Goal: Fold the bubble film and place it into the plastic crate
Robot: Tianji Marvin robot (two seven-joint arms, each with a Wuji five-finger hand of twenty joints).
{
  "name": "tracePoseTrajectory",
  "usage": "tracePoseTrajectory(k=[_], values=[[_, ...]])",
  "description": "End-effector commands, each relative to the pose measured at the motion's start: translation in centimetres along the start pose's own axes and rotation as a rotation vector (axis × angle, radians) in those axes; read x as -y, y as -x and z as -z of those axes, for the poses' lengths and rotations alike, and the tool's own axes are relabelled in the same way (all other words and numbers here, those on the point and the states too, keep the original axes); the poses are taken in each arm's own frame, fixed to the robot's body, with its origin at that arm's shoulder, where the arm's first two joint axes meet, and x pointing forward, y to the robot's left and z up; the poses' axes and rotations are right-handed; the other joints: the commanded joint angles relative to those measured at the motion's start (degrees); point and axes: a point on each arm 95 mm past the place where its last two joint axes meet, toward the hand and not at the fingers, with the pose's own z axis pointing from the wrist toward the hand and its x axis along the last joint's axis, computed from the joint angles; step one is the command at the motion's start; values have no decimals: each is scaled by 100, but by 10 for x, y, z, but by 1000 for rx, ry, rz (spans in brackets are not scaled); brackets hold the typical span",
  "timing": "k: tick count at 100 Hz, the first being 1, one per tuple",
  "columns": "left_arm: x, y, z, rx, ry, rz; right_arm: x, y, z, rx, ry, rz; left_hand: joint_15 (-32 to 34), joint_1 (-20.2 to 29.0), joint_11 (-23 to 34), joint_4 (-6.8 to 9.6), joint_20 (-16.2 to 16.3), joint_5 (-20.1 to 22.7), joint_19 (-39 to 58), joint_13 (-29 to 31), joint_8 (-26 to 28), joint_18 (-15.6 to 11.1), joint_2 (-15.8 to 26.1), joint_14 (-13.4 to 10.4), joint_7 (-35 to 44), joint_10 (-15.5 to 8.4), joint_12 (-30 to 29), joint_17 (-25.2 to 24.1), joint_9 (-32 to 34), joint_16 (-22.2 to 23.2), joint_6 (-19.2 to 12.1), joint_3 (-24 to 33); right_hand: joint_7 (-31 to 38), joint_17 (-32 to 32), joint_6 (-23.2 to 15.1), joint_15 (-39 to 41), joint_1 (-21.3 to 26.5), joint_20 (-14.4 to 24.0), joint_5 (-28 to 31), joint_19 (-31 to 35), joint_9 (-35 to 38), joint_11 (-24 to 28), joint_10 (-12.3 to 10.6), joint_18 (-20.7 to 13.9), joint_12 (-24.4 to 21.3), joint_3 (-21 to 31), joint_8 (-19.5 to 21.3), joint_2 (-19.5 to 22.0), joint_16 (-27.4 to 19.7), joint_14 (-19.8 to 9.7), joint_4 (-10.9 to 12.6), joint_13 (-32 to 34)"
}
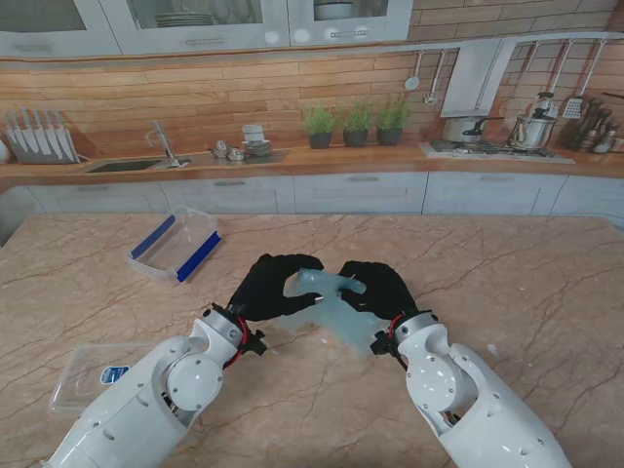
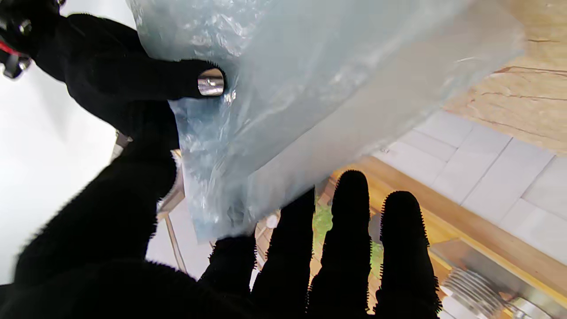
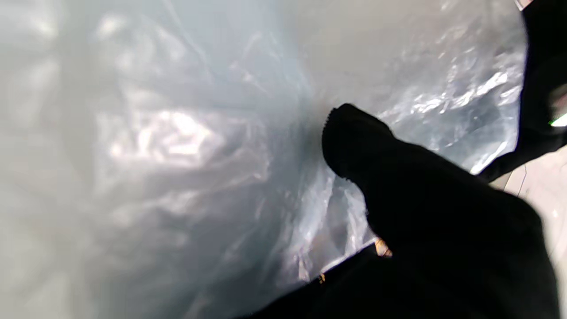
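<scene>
Bright even kitchen light, glare on bubble film (image 3: 168, 137), right wrist view blurred, soft shadows

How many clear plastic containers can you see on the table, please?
2: the plastic crate with blue strips, far left of the hands, and a flat clear lid or tray by the left arm.

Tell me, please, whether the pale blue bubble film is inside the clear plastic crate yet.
Not yet. The pale blue bubble film is held in the right robot hand, apart from the clear plastic crate with blue handles.
</scene>
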Motion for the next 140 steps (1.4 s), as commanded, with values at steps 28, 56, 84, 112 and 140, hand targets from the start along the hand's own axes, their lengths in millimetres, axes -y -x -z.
tracePoseTrajectory(k=[28,56,84,112,140], values=[[60,26,13,161,-90,-190,-14,7,5,35,89,36,-474,465,-496,275,-351,-309,-606,-666,-470,-214,367,79,-943,339,-317,-342,-716,-269,448,-473,197,-92,-210,339,201,21,-10,144,41,228,96,-237,109,190,120,206,127,69,-169,111],[96,62,17,379,12,-369,-20,9,14,51,128,28,-1043,519,-857,274,-663,-324,-1279,-1283,-829,-432,245,62,-1508,483,-592,-678,-1255,-657,688,-487,205,-136,-222,418,211,23,-34,156,5,279,113,-238,129,162,173,227,160,69,-147,69],[89,112,1,547,104,-467,-20,7,15,47,127,17,-1138,508,-864,289,-611,-755,-1368,-1696,-818,-639,71,-82,-1507,494,-678,-785,-1927,-860,691,-73,211,-150,-218,468,215,25,-40,163,0,313,116,-238,136,146,210,228,176,76,-125,57],[81,140,-13,698,169,-509,-19,7,14,45,119,8,-1036,493,-891,253,-934,-1053,-1673,-2068,-934,-1003,-74,-91,-1398,553,-1002,-829,-2319,-1129,758,411,210,-159,-217,499,214,26,-49,166,1,344,115,-241,140,135,223,237,183,69,-101,54],[69,145,-14,853,277,-459,-19,6,14,49,121,2,-757,926,-752,339,-729,-1310,-1175,-1841,-1012,-900,57,-32,-1315,575,-1019,-777,-2267,-1139,782,600,209,-175,-212,541,209,32,-56,178,-12,371,123,-233,141,109,232,256,197,74,-78,41]])
